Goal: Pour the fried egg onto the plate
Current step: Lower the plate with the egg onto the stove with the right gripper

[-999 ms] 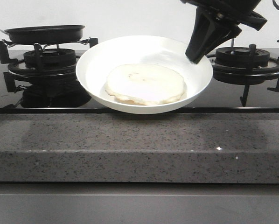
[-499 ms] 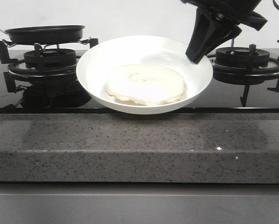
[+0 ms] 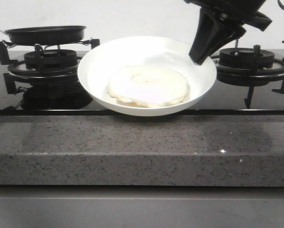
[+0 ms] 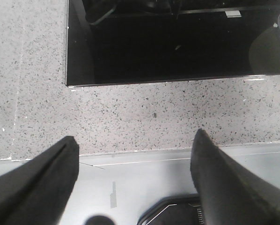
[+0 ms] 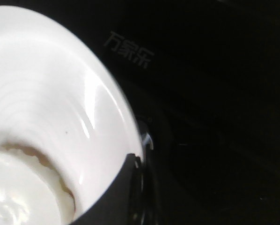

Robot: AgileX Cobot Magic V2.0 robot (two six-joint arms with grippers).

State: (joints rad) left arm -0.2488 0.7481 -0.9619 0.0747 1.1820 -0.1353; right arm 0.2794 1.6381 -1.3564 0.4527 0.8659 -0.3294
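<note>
Plate (image 3: pixel 97 71) held over black glass cooktop (image 3: pixel 227 97)

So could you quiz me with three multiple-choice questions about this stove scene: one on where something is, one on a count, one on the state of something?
1. Where is the fried egg?
A. In the black frying pan
B. In the white plate
C. On the stone counter

2. How many gas burners show in the front view?
A. One
B. Two
C. Four

3. How do the left gripper fingers stand?
A. Spread apart, holding nothing
C. Clamped on a spoon
B. Closed on the pan handle

Answers: 1 B, the egg lies flat inside the plate between the burners. 2 B, one burner sits under the frying pan on the left and one burner stands on the right. 3 A, the left wrist view shows only bare counter between the two fingers.
</note>
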